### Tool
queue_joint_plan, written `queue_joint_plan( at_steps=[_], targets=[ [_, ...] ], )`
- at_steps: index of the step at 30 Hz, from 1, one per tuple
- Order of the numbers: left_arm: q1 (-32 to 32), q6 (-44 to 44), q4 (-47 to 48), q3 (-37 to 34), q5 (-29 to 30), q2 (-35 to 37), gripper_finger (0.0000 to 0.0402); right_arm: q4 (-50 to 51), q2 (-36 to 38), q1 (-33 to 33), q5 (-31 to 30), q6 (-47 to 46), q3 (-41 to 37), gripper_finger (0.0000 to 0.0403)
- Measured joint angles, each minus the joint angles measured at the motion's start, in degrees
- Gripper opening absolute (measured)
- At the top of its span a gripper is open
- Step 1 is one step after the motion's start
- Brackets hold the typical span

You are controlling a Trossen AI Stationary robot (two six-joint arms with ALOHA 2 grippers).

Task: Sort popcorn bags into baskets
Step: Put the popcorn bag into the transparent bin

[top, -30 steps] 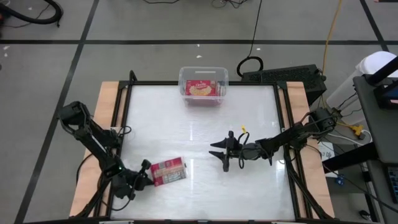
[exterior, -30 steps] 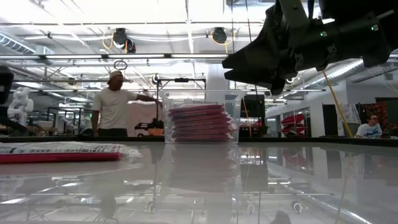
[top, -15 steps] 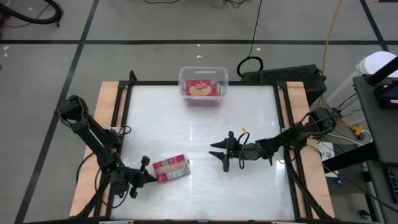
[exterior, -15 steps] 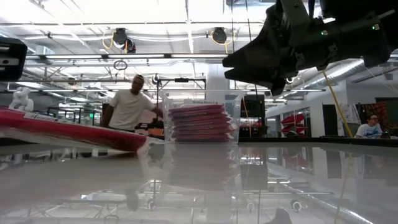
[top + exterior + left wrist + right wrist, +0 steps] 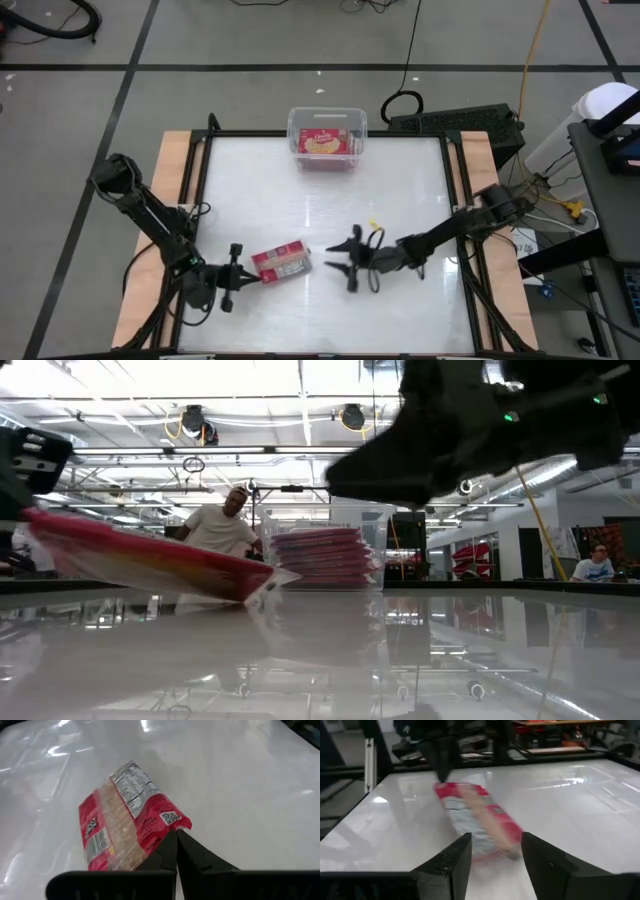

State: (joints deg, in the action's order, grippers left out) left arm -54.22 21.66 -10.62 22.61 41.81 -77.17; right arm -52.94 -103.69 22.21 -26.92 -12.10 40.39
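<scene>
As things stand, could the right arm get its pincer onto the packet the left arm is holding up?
Probably yes. The right pincer is open, aimed at the popcorn bag, with only bare table between. The left pincer pinches the far corner.

White table (image 5: 320,210); clear basket (image 5: 327,135) at far edge

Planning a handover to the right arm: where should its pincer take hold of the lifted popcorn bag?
Probably the free short end of the popcorn bag, approached level from the right. The left pincer pinches the opposite end, tilting the flat packet up, and the right pincer already faces it, open.
</scene>
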Motion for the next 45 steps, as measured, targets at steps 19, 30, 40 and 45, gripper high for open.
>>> queue_joint_plan(
  at_steps=[19, 30, 40, 45],
  targets=[
    [2.28, 3.94, -1.23, 0.09, 6.57, 0.04, 0.0001, 26.92, -11.55, -1.44, -2.39, 12.36, 22.5, 0.0247],
    [2.24, 3.82, -4.69, 0.09, 7.46, 0.04, 0.0001, 19.87, -16.14, -5.07, -1.55, 13.5, 22.46, 0.0113],
    [2.61, -1.62, -4.47, 0.09, 15.91, 3.82, 0.0053, 26.74, -11.58, -7.02, 2.4, 16.66, 22.46, 0.0028],
    [3.7, -7.71, -4.47, 0.09, 22.96, 8.63, 0.01, 34.51, -6.65, -10.56, 10.75, 11.15, 22.46, 0.0032]
  ],
)
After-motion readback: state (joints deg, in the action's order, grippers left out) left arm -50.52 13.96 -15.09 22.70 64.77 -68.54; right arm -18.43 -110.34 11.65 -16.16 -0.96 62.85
